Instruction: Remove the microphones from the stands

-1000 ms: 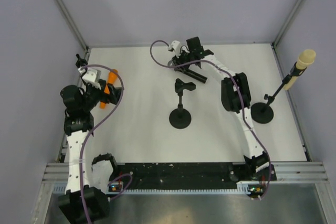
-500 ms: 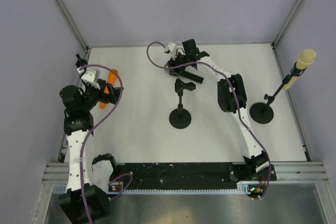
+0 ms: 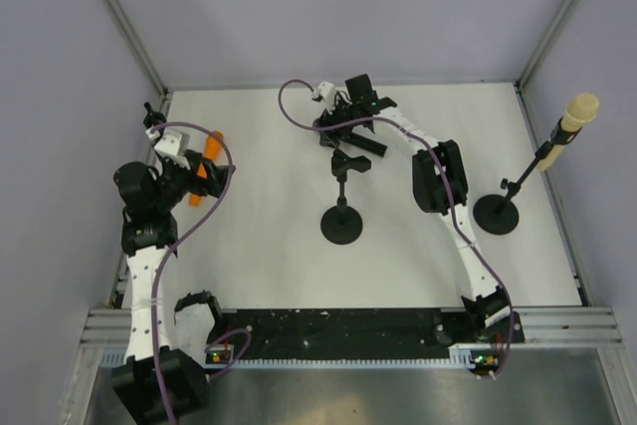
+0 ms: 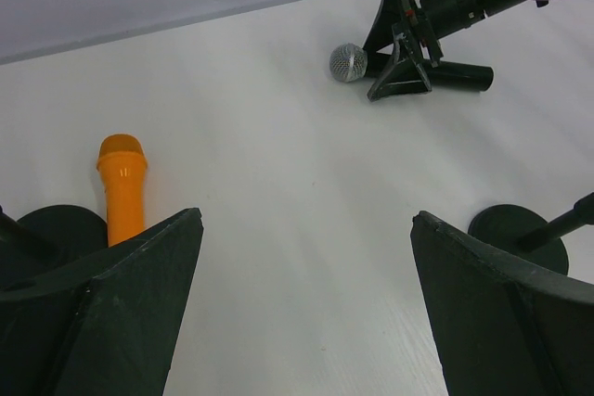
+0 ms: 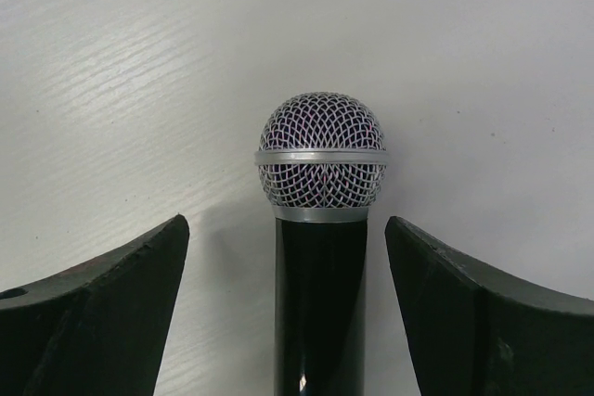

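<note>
A black microphone with a silver mesh head [image 5: 321,150] lies flat on the white table [image 3: 269,206]. My right gripper [image 5: 285,227] stands open astride its body, with a gap on each side. In the top view this microphone [image 3: 373,146] lies at the back centre under the right gripper [image 3: 340,134]. Just in front stands a black stand [image 3: 341,222] with an empty clip [image 3: 345,162]. My left gripper [image 4: 307,220] is wide open and holds nothing. An orange microphone [image 4: 122,187] lies on the table to its left.
At the right edge a beige microphone [image 3: 575,112] sits tilted in a second black stand [image 3: 498,213]. Grey walls close in the table on three sides. A dark stand base [image 4: 518,238] shows beside my left gripper's right finger, another [image 4: 42,229] at far left.
My right gripper has opened and let go of the black microphone, which now rests on the table. It had first shifted a little to the left. The left arm has stayed put.
</note>
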